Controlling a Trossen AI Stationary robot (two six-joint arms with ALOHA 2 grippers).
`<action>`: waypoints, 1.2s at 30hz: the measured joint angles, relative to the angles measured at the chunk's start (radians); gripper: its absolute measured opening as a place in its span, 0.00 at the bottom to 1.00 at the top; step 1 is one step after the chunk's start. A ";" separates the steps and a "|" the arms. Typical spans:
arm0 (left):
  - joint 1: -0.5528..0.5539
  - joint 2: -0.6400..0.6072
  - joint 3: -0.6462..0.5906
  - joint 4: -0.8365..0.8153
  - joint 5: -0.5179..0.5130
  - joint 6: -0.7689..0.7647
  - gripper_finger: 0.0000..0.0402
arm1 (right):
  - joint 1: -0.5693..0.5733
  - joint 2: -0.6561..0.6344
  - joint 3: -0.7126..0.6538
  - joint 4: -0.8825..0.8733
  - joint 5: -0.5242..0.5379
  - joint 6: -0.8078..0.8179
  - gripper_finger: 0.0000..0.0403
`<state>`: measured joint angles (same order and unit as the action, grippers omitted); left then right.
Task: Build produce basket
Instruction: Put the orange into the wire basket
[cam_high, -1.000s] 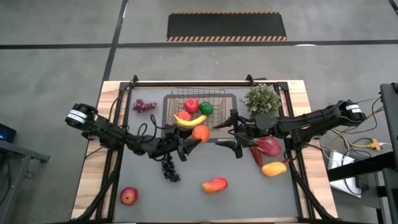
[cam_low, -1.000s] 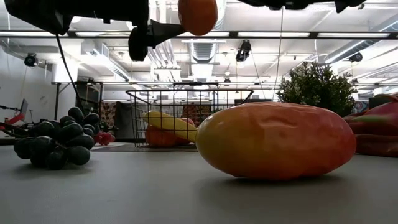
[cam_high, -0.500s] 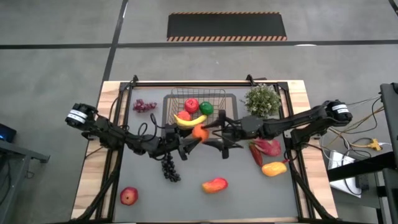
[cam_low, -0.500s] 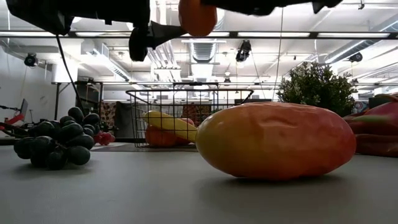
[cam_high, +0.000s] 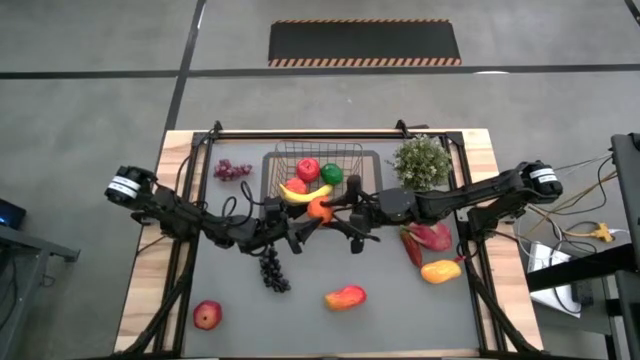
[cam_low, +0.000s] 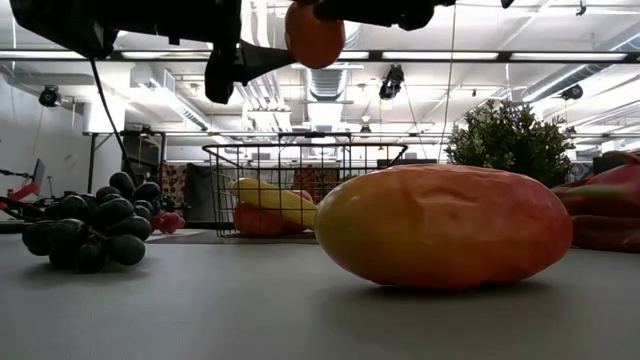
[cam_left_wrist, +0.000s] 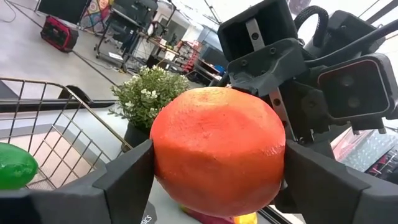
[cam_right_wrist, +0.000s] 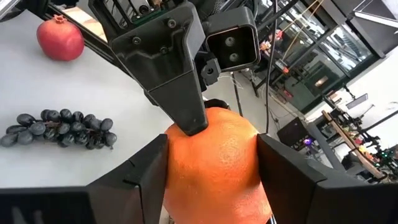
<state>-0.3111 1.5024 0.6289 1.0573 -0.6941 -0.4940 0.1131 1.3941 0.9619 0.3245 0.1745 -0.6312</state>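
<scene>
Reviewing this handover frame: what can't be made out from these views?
- High view: orange partly covered by left gripper and right gripper; who bears its weight is unclear.
- Low view: both grippers cut off by the top edge.
- Low view: basket contents partly hidden behind the mango and banana.
- Right wrist view: the orange's far side is hidden by the left gripper's finger.

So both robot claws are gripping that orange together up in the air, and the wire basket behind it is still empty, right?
Not empty. The high view shows the basket already holding a banana, a red apple and a green pepper. The left gripper and right gripper do both clasp the orange in the air.
</scene>
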 joint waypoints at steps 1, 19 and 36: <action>0.000 0.000 0.000 0.000 0.001 -0.001 0.76 | 0.000 -0.005 0.000 -0.003 -0.001 0.001 0.49; 0.011 0.002 0.001 -0.037 0.010 -0.001 0.76 | -0.002 -0.025 -0.002 -0.064 0.006 0.026 0.49; 0.044 0.003 0.001 -0.123 0.026 -0.125 0.76 | -0.005 -0.024 -0.004 -0.114 0.010 0.074 0.49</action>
<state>-0.2675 1.5058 0.6300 0.9341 -0.6685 -0.6186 0.1085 1.3697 0.9577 0.2104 0.1841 -0.5574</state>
